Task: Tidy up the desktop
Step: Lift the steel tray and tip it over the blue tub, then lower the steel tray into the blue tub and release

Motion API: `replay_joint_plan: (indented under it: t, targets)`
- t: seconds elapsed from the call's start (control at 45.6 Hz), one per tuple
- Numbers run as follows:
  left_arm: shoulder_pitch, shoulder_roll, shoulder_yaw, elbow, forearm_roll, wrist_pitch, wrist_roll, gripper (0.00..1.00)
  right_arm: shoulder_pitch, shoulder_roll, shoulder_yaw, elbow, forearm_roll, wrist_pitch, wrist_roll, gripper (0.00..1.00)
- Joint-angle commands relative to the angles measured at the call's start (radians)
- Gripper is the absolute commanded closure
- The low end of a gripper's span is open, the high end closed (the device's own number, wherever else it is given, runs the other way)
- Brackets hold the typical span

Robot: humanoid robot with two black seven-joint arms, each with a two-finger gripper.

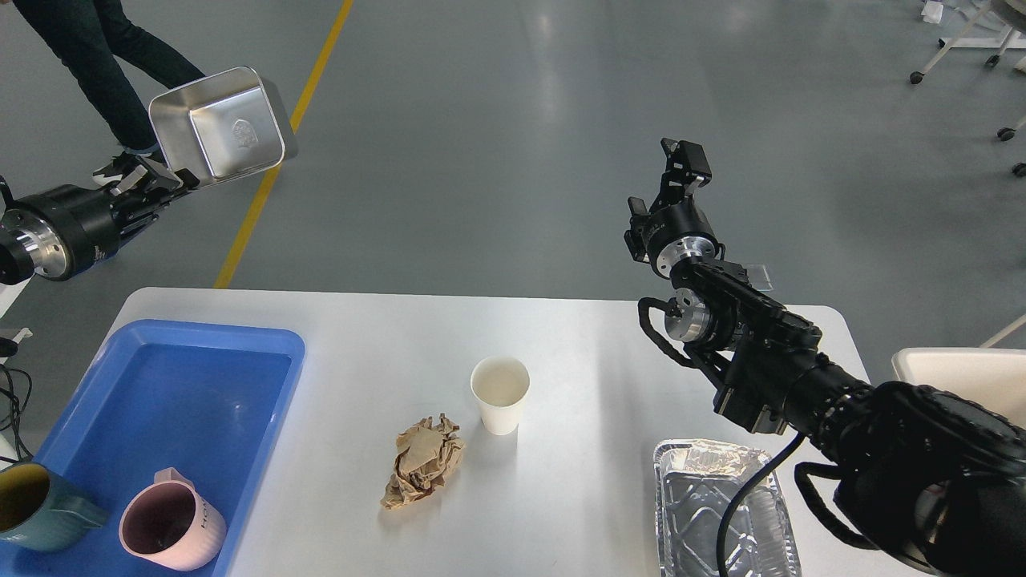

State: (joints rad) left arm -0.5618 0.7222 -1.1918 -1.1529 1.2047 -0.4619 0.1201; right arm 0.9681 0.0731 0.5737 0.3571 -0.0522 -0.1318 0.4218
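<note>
Desktop (pixel 353 353) surface, a smooth matte white bench top with rounded corners, fills the lower middle of the head view. On its left part sits a glossy blue plastic tray (pixel 240 340) with raised walls. Inside the tray, near its front, stand a ribbed pink mug (pixel 170 530) and, to its left, a teal mug (pixel 36 508) with a yellowish inside, cut off by the edge of the view. Near the middle of the bench stands an upright white paper cup (pixel 500 393). Just beside it, to its front left, lies a crumpled wad of brown paper (pixel 422 470). At the front right lies a crinkled rectangular foil tray (pixel 716 513), partly hidden by a black cable and the right arm. A cream-white bin (pixel 958 371) shows past the right end of the bench.

The left gripper (pixel 164 178) is raised above the grey floor beyond the bench's far left corner. Its jaws are clamped on the rim of a shiny rectangular steel pan (pixel 218 128), tilted so that its hollow faces the camera. The right gripper (pixel 683 160) is lifted over the floor beyond the far right of the bench, holding nothing; its jaws are open. A person's legs (pixel 96 64) in dark jeans stand at the top left.
</note>
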Motion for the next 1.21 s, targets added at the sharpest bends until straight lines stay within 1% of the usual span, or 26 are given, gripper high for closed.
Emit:
replay_joint_plan:
  t: [0.0,0.11,0.285,0.439,0.548,0.614,0.636,0.79,0.856,0.921,0.987,1.075,1.185]
  targets:
    - [0.008,0.008,0.012,-0.001,0.062,0.014,-0.027,1.00,0.001,-0.001,0.000,0.009,0.000,-0.003,-0.001,0.00]
    - [0.023,0.028,0.095,-0.025,0.101,0.011,-0.042,1.00,0.001,-0.004,0.000,0.020,0.000,-0.011,0.000,0.00]
    - [0.072,0.134,0.244,-0.093,0.102,0.008,-0.040,1.00,0.003,-0.016,0.000,0.022,0.000,-0.014,-0.001,0.00]
    - [0.094,0.285,0.379,-0.183,0.102,-0.004,-0.042,1.00,0.000,-0.019,-0.002,0.025,0.000,-0.014,-0.001,0.00]
    - [0.108,0.408,0.411,-0.260,0.101,-0.027,-0.042,1.00,0.000,-0.019,-0.002,0.025,0.000,-0.015,0.000,0.00]
    - [0.115,0.488,0.411,-0.303,0.098,-0.079,-0.043,1.00,0.000,-0.019,0.000,0.025,0.000,-0.015,0.000,0.00]
    - [0.115,0.541,0.403,-0.320,0.096,-0.127,-0.045,1.00,0.000,-0.019,0.000,0.025,0.000,-0.015,-0.001,0.00]
    - [0.099,0.696,0.356,-0.353,0.081,-0.282,-0.054,1.00,-0.002,-0.019,-0.002,0.023,0.000,-0.015,0.000,0.00]
    - [0.099,0.749,0.301,-0.353,0.072,-0.337,-0.076,1.00,-0.002,-0.019,0.000,0.023,0.000,-0.015,-0.001,0.00]
    - [0.099,0.793,0.255,-0.349,0.072,-0.401,-0.111,1.00,-0.003,-0.018,0.000,0.025,0.000,-0.015,0.000,0.00]
    - [0.097,0.844,0.219,-0.344,0.070,-0.461,-0.134,1.00,-0.003,-0.018,0.000,0.025,0.000,-0.017,0.000,0.00]
    - [0.097,0.905,0.199,-0.335,0.055,-0.495,-0.149,1.00,-0.002,-0.016,0.000,0.025,0.000,-0.022,0.000,0.00]
    - [0.079,1.006,0.198,-0.320,0.023,-0.498,-0.157,1.00,-0.002,-0.018,0.000,0.025,0.000,-0.022,0.000,0.00]
